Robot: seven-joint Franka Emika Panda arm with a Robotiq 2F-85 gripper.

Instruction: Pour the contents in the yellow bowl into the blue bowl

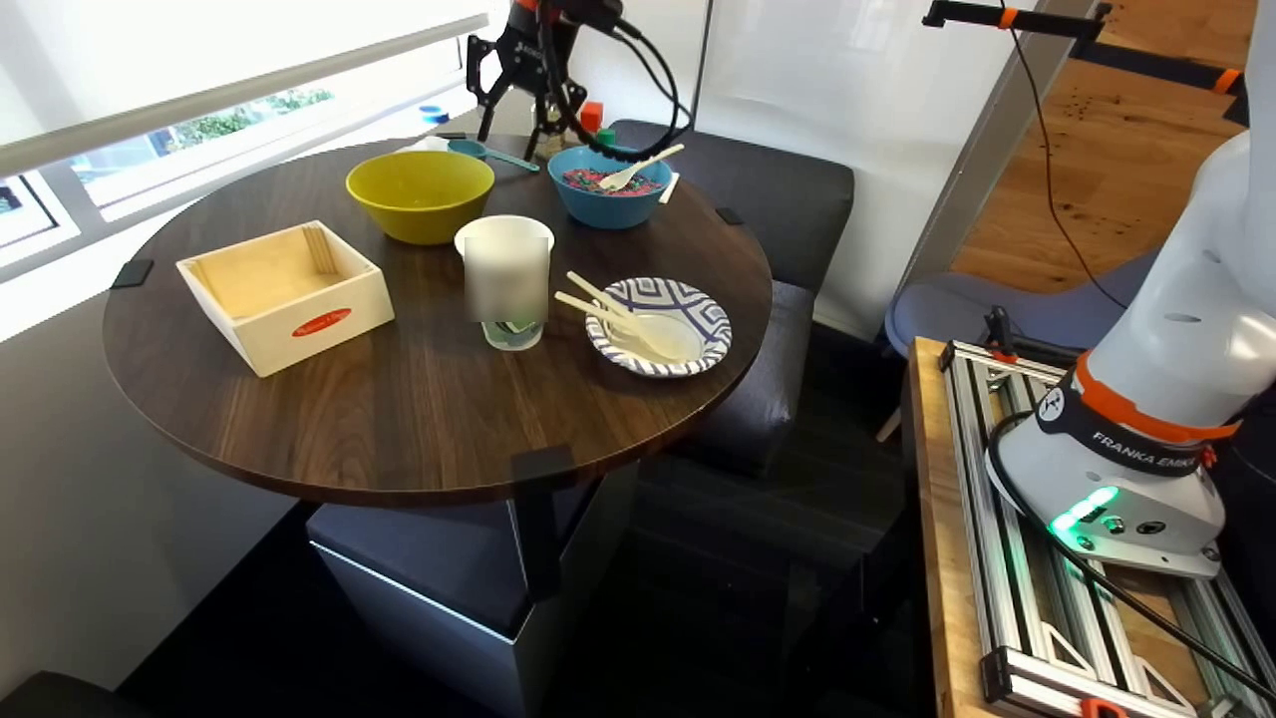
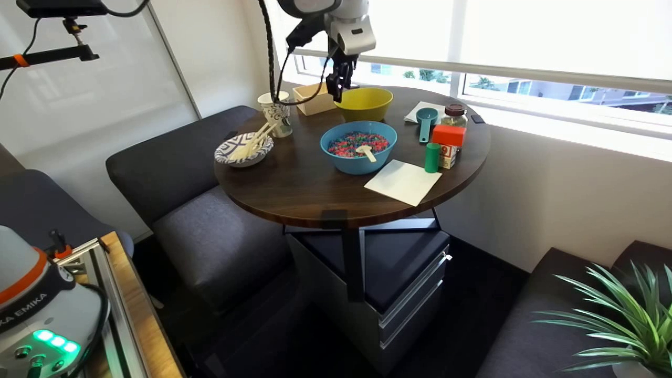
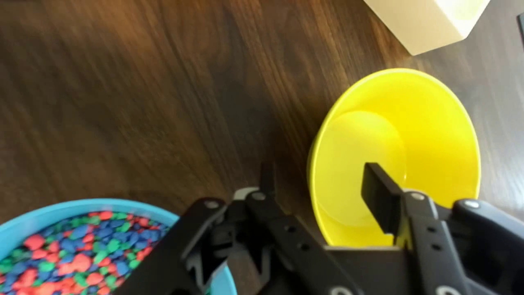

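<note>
The yellow bowl stands upright on the round table in both exterior views. Its inside looks empty in the wrist view. The blue bowl stands upright nearby, holding many red, blue and green pebbles and a pale spoon. It also shows in an exterior view and partly at the lower left of the wrist view. My gripper is open and empty. In the wrist view one finger appears outside the yellow bowl's rim, the other over its inside. Its exact height above the rim is unclear.
A wooden box and a paper cup stand near the yellow bowl. A patterned paper bowl holds pale utensils. A teal scoop, a jar, a red-topped box, a green cylinder and a napkin lie around the blue bowl.
</note>
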